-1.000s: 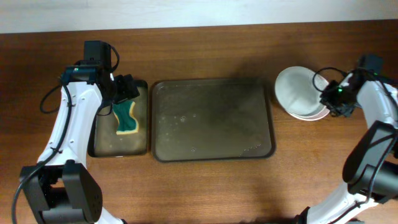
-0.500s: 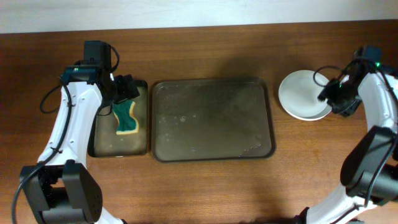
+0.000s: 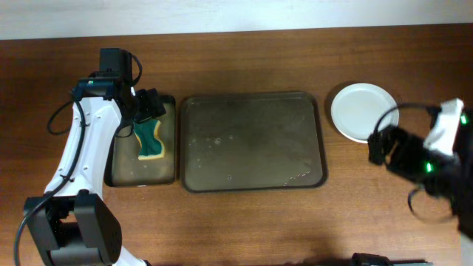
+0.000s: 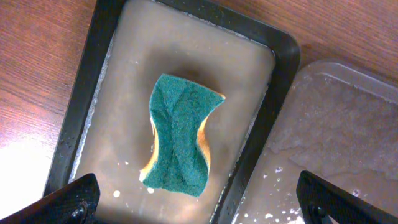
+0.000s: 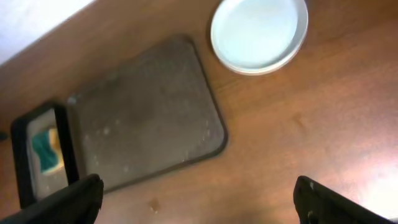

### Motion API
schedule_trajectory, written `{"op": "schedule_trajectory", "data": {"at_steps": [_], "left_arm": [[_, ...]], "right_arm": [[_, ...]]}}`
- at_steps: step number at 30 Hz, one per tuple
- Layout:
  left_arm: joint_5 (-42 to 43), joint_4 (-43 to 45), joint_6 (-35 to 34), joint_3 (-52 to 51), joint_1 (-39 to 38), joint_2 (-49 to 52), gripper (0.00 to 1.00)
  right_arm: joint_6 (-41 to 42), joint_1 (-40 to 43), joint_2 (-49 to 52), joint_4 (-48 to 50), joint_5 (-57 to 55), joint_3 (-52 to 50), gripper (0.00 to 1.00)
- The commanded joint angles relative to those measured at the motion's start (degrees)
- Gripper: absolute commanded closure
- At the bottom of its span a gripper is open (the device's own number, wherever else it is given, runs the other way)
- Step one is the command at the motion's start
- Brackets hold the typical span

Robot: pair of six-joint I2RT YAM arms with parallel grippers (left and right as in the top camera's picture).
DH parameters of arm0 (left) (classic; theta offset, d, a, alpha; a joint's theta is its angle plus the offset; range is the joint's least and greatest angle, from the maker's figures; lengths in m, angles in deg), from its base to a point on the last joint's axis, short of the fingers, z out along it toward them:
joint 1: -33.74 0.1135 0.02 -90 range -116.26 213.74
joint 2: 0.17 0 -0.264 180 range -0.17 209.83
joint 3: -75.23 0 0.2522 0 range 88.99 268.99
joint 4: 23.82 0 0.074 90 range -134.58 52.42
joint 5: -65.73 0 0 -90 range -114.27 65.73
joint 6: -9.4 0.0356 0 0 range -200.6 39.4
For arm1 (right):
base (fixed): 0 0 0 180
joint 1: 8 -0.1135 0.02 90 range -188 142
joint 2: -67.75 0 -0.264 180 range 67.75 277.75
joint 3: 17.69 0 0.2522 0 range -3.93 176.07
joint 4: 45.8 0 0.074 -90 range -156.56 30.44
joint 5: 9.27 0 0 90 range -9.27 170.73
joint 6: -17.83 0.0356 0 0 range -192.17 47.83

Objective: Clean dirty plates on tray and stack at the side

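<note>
At the right end of the bench (image 3: 244, 222), the plates (image 3: 361, 111) lie as one round white stack on bare wood, close beside the tray (image 3: 251, 140) and near the right pincer (image 3: 377, 145), whose jaws stand wide with nothing between them. The stack lies ahead of that pincer, toward the far edge and slightly toward the tray; being round, it has no long axis (any rim approach serves). The right arm is by far the nearer; the left pincer (image 3: 150, 109), likewise wide and empty, hangs over the sponge (image 3: 151, 140) in the small dark tray (image 3: 124, 167). The tray carries no plate, so stacking appears done. The overhead view shows both arms together; the right wrist view shows the stack obliquely, yet its plate count cannot be told; the left wrist view gives the closest look at the sponge lying in cloudy liquid.
</note>
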Motion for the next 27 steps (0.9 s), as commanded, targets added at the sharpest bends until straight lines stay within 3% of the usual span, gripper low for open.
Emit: {"op": "schedule_trajectory", "data": {"at_steps": [1,17,21,22,27], "left_arm": [[0.17,0.04,0.5,0.57,0.46,-0.57,0.01],[0.17,0.04,0.5,0.57,0.46,-0.57,0.01],[0.17,0.02,0.5,0.57,0.46,-0.57,0.0],[0.17,0.04,0.5,0.57,0.46,-0.57,0.01],[0.17,0.04,0.48,0.57,0.46,-0.57,0.01]], "right_arm": [[-0.5,-1.42,-4.55,-7.08,-0.37,-2.05,0.02],[-1.14,-1.42,-7.41,-5.88,-4.83,-5.2,0.02],[-1.2,-1.51,-16.04,6.93,-2.23,-18.27,0.02],[-2.54,-1.9,-21.53,15.34,0.7,-25.7,0.02],[-8.09,-4.09,-37.57,38.97,9.84,-46.38,0.02]]}}
